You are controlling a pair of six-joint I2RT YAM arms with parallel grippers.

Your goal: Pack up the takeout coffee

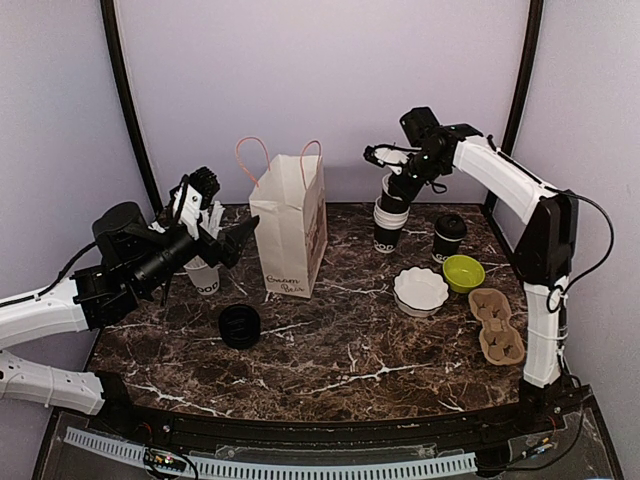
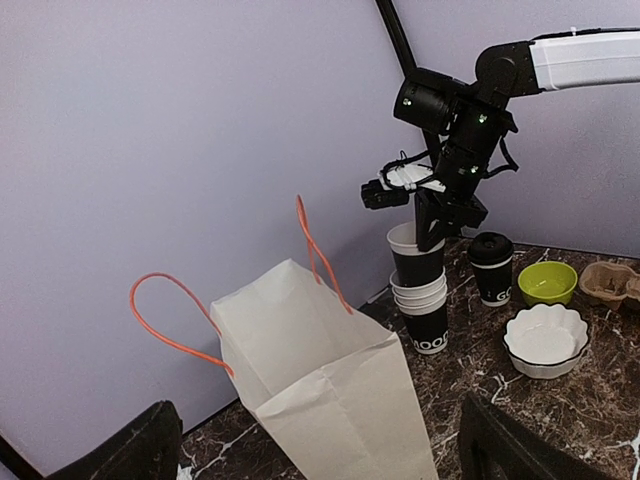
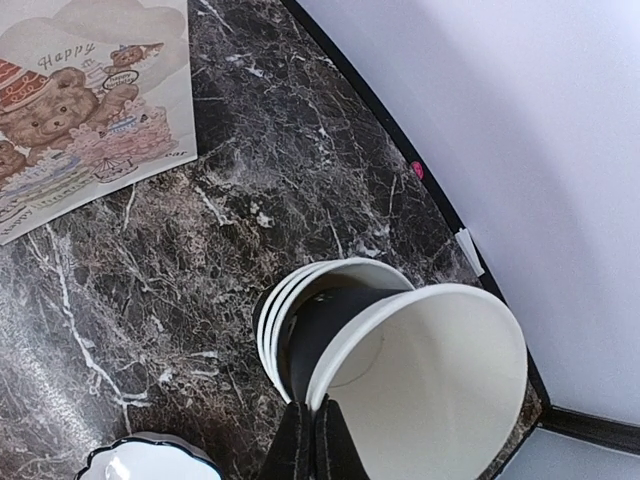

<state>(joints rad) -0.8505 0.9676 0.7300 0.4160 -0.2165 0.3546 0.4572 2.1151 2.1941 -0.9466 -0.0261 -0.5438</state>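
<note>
The right gripper (image 3: 313,425) is clenched on the rim of the top cup (image 3: 430,390), pinching its wall between the two fingers. That cup belongs to the stack of empty cups (image 1: 388,232) standing to the right of the paper bag (image 1: 290,235), and it sits tilted and partly raised out of the cup beneath. The takeout coffee (image 1: 449,238), with its lid on, stands untouched on the table farther right of the bag, just beyond the stack. The left gripper (image 1: 218,222) hangs released, jaws wide, to the left of the bag beside a white cup of sticks (image 1: 205,272).

My worry is the grip. A thin paper rim can crumple or slide out of so narrow a pinch. If the cups are wedged together, the one below may ride up with it, then drop and knock the coffee over. The bag's mouth looks narrow and nothing steadies it, so a cup brought across from the right could catch the edge and tip the bag.
</note>
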